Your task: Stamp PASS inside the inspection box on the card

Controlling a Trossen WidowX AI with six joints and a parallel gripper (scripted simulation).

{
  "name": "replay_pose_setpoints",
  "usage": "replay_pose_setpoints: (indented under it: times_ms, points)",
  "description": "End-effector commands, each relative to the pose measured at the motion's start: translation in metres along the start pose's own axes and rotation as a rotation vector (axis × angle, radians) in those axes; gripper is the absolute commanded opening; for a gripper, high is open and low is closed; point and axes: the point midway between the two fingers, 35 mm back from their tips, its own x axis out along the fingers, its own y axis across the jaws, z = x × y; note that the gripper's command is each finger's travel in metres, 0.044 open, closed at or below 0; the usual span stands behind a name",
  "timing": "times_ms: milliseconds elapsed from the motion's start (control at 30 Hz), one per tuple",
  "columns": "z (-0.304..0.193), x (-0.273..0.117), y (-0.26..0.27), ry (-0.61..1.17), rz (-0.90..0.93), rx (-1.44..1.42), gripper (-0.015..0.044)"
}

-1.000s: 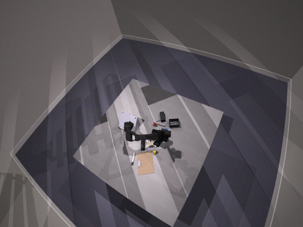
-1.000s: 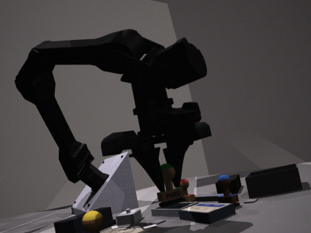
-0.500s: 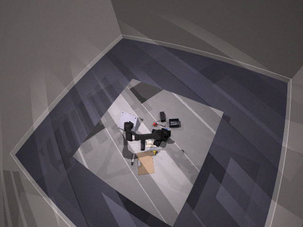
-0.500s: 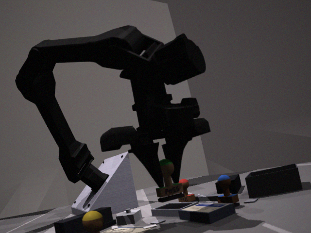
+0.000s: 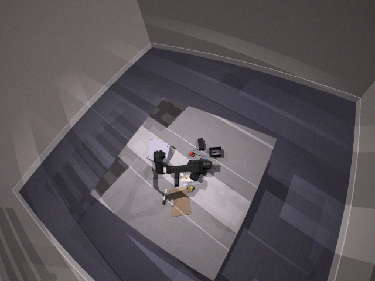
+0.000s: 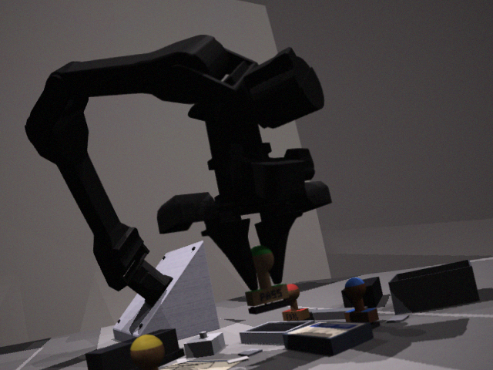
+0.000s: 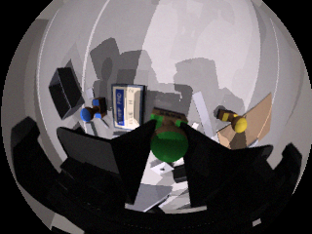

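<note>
My gripper (image 6: 266, 283) (image 7: 168, 125) is shut on the PASS stamp (image 6: 267, 294) (image 7: 169, 146), which has a green-topped wooden knob. The stamp is upright, its dark underside in the air a little above the low grey tray with a dark pad (image 6: 276, 327). The dark lid marked STAMP PAD (image 6: 308, 343) (image 7: 130, 106) lies beside that tray. The cream card (image 5: 186, 178) (image 6: 206, 364) lies on the bench, partly cut off in the exterior view. The inspection box and any print cannot be made out.
A red-topped stamp (image 5: 191, 153) (image 6: 295, 314), a blue-topped stamp (image 6: 360, 315) (image 7: 87, 114) and a yellow-topped stamp (image 5: 191, 188) (image 6: 147, 352) (image 7: 239, 123) stand around. A black open box (image 6: 434, 292) (image 7: 65, 95), brown board (image 5: 180, 204), white wedge (image 6: 191, 287) and small grey knobbed box (image 6: 205, 345) are also there.
</note>
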Motion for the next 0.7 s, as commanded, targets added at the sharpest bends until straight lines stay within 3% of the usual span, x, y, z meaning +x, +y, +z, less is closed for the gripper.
replay_pose_setpoints:
  times_ms: [0,367,667]
  points:
    - [0.000,-0.002,0.000,0.002,0.003,0.005,0.0000]
    - [-0.001,-0.007,0.001,0.002,0.004,0.005,0.0000]
    - [-0.039,-0.012,0.036,0.003,0.015,0.001,0.0000]
